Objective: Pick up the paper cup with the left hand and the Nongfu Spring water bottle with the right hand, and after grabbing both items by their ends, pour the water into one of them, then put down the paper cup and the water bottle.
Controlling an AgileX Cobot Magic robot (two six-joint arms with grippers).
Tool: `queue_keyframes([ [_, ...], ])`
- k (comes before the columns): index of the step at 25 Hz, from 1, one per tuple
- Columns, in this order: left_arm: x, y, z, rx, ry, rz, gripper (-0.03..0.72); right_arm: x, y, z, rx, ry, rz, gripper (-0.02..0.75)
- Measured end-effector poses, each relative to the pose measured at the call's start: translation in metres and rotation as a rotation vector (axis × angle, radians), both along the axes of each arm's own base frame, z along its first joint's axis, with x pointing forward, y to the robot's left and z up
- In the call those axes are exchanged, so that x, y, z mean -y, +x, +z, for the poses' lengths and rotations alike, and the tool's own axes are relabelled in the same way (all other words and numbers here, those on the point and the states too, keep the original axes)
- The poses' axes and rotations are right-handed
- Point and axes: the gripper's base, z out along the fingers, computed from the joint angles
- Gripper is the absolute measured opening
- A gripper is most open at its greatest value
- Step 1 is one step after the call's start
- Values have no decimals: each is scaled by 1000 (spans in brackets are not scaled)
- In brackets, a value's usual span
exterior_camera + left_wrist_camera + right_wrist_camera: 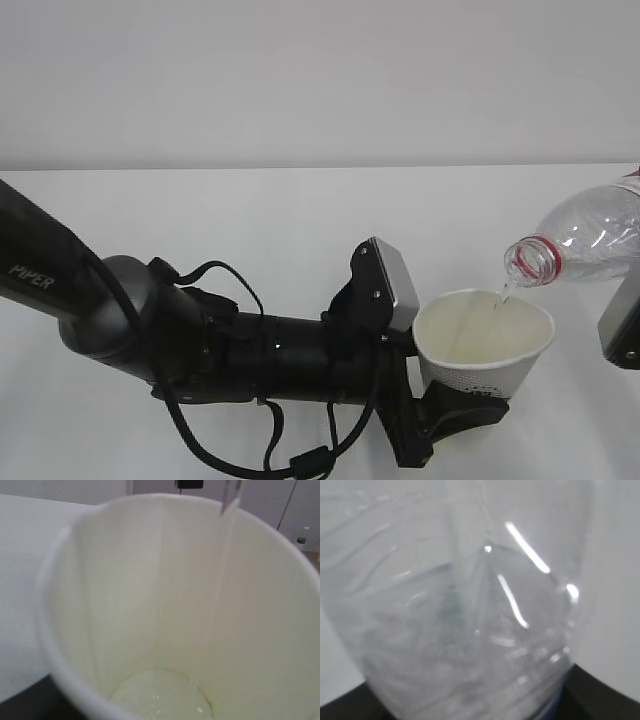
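Nearest us, our left hand grips the cup by its base, holding it upright above the white table. A little water pools in the cup's bottom, and a thin stream runs down its inner wall. Beyond, at the right edge, our right hand clasps the bottle, tilted mouth-down just over the cup's far rim.

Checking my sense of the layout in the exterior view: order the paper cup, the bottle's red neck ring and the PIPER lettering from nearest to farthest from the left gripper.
From the left gripper:
1. Paper cup, held in it, right of centre.
2. Red neck ring of the tilted water bottle, above the cup's right rim.
3. PIPER lettering, far left on the arm.
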Motion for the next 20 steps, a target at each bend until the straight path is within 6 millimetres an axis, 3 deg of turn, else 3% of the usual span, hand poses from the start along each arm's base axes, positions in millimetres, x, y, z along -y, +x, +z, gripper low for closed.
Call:
queue_keyframes([
  [20,0,0,0,0,0,0,531,0,0,0,2,-14,1,441],
])
